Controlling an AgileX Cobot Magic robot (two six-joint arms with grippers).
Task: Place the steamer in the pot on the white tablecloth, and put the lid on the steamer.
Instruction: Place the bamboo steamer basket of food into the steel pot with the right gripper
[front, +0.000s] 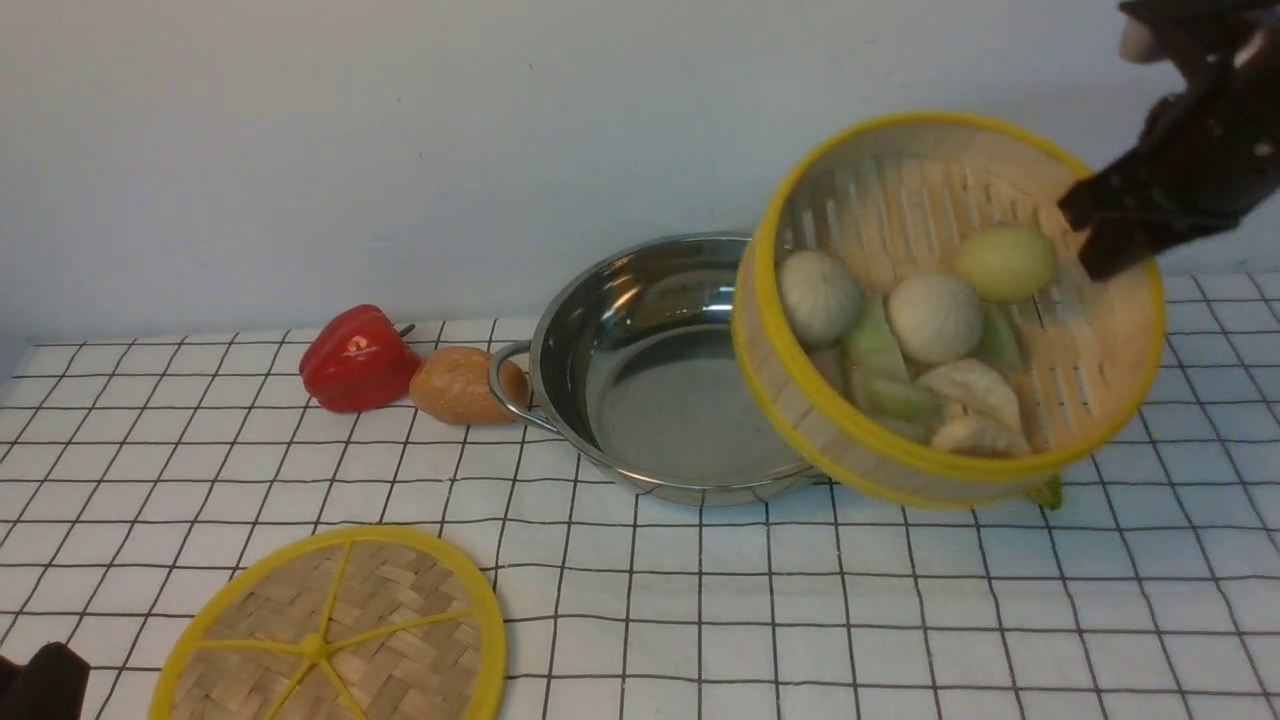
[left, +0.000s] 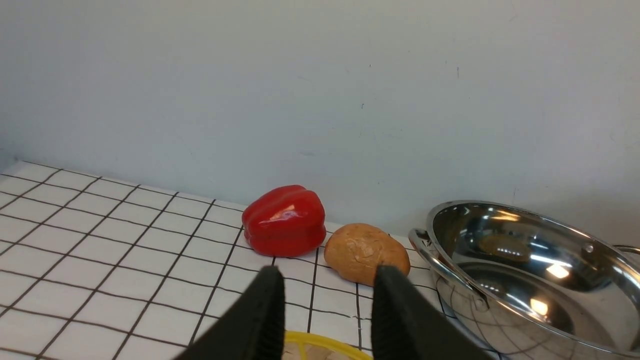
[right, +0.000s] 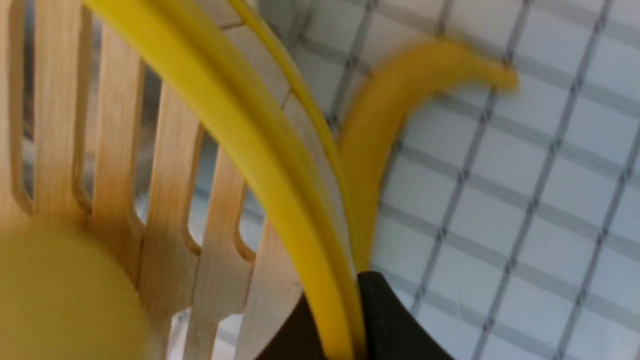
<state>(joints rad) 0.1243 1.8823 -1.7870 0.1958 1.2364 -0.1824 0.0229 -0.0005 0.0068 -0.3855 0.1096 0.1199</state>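
My right gripper (front: 1095, 235) is shut on the far right rim of the steamer (front: 900, 220) and holds it off the white tablecloth (front: 800, 620), tilted with its opening towards me. Pale buns and dumplings lie against its lower side. In the right wrist view the yellow rim (right: 240, 130) runs between the fingers (right: 390, 325). The steamer hangs over the right edge of the empty pot (front: 660, 400). The lid (front: 330, 640) lies flat at the front left. Well above the table, left of the lid, my left gripper (left: 327, 290) stands open and holds nothing.
A red bell pepper (front: 357, 357) and a brown bread roll (front: 460, 384) lie left of the pot, the roll touching its handle. A yellow banana (right: 395, 115) lies on the cloth under the steamer's right side. A pale wall runs close behind.
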